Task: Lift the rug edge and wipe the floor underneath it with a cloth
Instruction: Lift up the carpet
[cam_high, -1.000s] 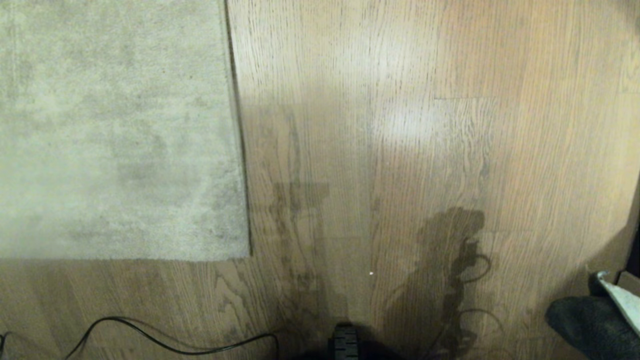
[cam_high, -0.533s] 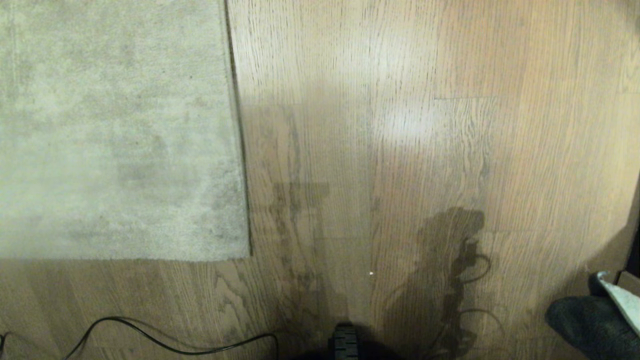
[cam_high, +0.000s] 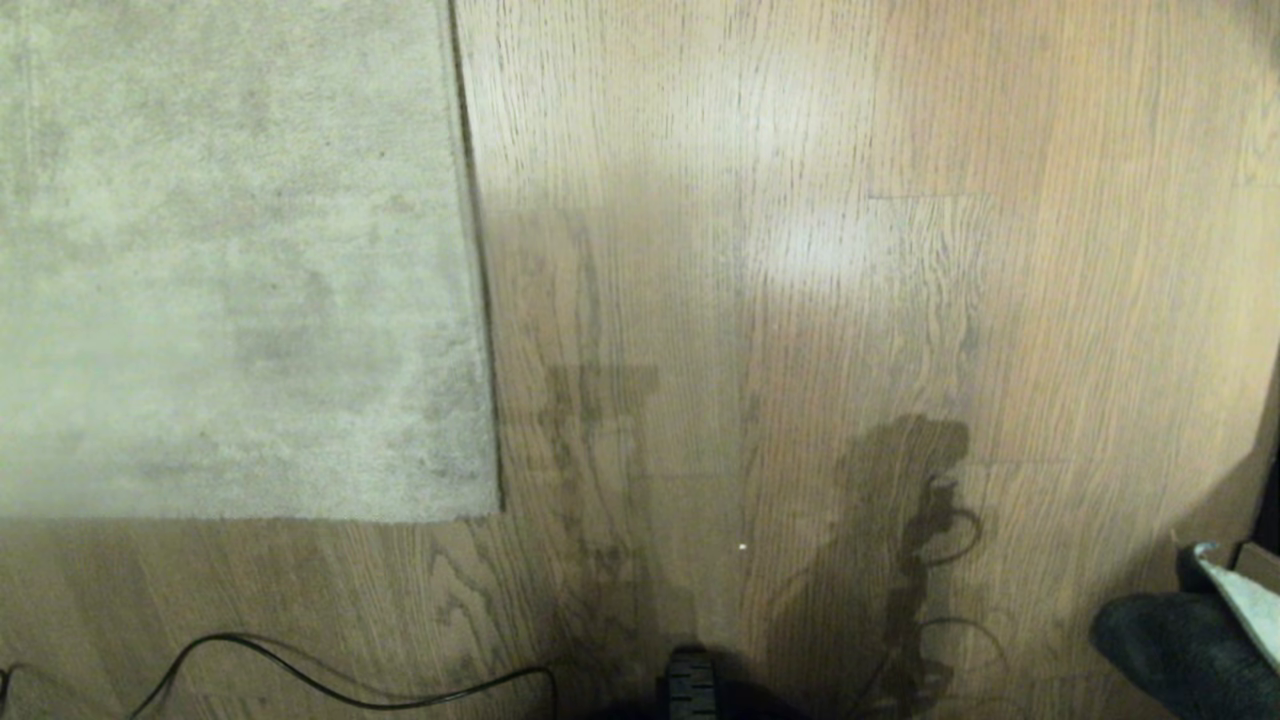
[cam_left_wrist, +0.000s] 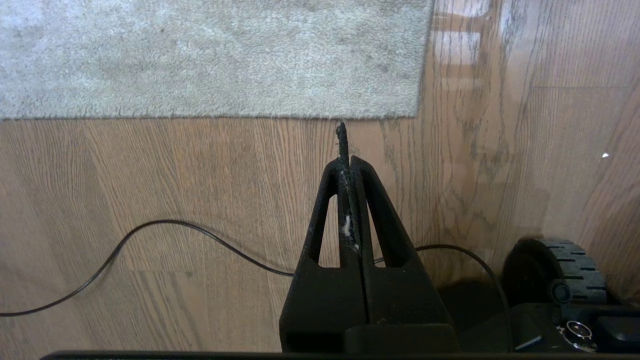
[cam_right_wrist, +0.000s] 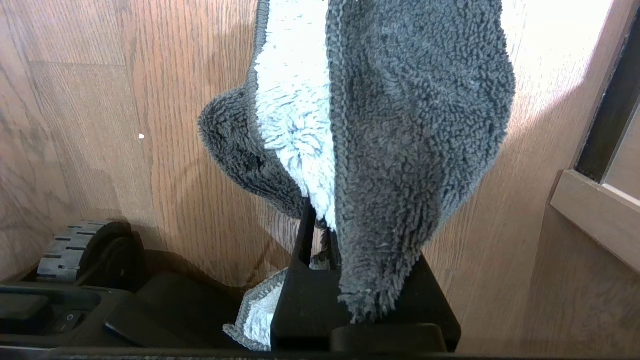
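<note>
The pale grey-beige rug (cam_high: 230, 260) lies flat on the wood-plank floor (cam_high: 800, 250) at the upper left, its near right corner showing. In the left wrist view my left gripper (cam_left_wrist: 345, 150) hangs shut and empty over bare planks, just short of the near edge of the rug (cam_left_wrist: 210, 55) and close to that corner. My right gripper (cam_right_wrist: 322, 225) is shut on the cloth (cam_right_wrist: 400, 125), a dark grey rag with a pale blue side that drapes over the fingers and hides their tips. At the head view's bottom right corner the cloth (cam_high: 1190, 640) shows.
A thin black cable (cam_high: 330, 680) snakes across the floor near the robot's base, below the rug's near edge. One wheel of the base sits between the two grippers. A wooden frame (cam_right_wrist: 595, 215) with a dark gap borders the floor at the far right.
</note>
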